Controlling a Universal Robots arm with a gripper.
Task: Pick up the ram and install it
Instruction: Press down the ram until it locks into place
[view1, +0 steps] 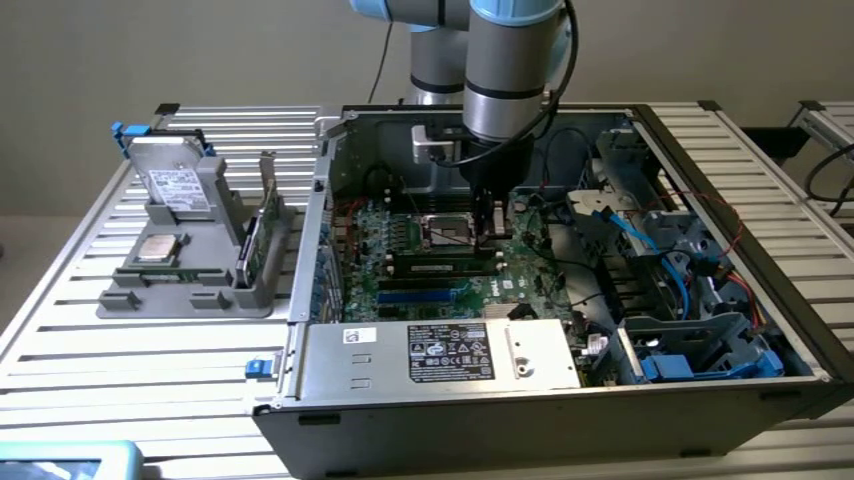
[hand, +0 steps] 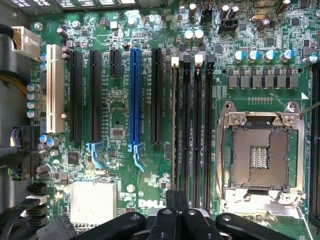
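The gripper (view1: 489, 222) hung low over the motherboard (hand: 150, 150), lined up with the memory slots (hand: 192, 130); whether its jaws clasped the ram, I couldn't tell.

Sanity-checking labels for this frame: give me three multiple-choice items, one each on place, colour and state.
1. Where is the gripper?
A. over the grey fixture
B. over the motherboard inside the open computer case
C. outside the case

2. What colour is the long expansion slot standing between black ones?
A. red
B. blue
C. yellow

3. What state is the CPU socket in?
A. empty
B. holding a processor
C. under a cooler

Answers: B, the arm reaches down into the case; B, the slot is plainly blue; A, its bare contacts show.
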